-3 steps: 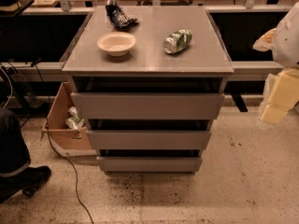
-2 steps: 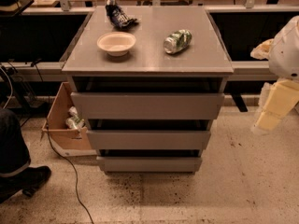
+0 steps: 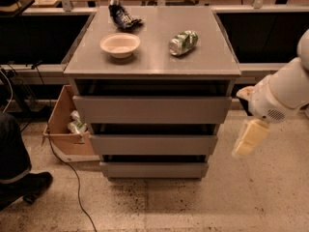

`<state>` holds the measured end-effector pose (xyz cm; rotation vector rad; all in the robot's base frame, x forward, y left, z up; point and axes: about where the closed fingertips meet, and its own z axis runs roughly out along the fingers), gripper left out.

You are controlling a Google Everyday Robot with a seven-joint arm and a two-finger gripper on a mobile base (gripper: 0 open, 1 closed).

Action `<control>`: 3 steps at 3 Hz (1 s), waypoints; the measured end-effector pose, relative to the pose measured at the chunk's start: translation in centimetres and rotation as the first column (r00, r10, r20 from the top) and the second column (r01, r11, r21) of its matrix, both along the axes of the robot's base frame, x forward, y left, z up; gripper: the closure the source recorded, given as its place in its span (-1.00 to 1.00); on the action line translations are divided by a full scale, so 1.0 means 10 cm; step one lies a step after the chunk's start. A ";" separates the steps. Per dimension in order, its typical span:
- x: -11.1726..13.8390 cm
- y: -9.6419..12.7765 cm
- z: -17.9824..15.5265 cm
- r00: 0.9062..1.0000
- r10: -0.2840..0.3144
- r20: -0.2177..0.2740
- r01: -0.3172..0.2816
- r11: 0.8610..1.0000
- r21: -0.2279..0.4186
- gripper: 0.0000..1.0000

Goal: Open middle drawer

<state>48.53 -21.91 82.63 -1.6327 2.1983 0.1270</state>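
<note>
Flanking middle drawer (image 3: 153,144) — gripper (image 3: 248,140) (seemingly apart).

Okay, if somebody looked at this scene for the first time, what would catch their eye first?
The gray three-drawer cabinet fills the middle, with a white bowl, a green can lying on its side and a dark wrapper on top. To its right hangs the robot's pale gripper, about level with the middle drawer and apart from it.
</note>
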 end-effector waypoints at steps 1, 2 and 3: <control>0.16 0.15 -0.67 0.999 0.017 -0.034 -0.015 0.999 0.051 -1.00; 0.27 0.29 -1.32 0.998 0.013 -0.065 -0.005 0.993 0.121 -1.00; 0.27 0.29 -1.32 0.998 0.013 -0.065 -0.005 0.993 0.121 -1.00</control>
